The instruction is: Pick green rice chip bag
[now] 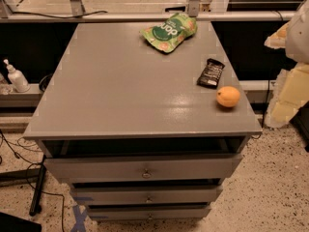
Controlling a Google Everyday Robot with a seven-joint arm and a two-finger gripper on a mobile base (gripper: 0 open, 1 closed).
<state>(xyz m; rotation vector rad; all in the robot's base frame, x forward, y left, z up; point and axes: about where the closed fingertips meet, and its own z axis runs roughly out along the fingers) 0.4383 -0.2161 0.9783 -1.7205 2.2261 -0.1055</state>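
The green rice chip bag lies flat at the far edge of the grey table top, a little right of centre, with white lettering facing up. My gripper hangs with the pale arm at the right edge of the view, off the table's right side. It is well to the right of the bag and nearer than it, and touches nothing on the table.
A small black wrapper and an orange lie near the table's right edge. Drawers sit below the front edge. A metal rail runs behind the table. A white bottle stands at the left.
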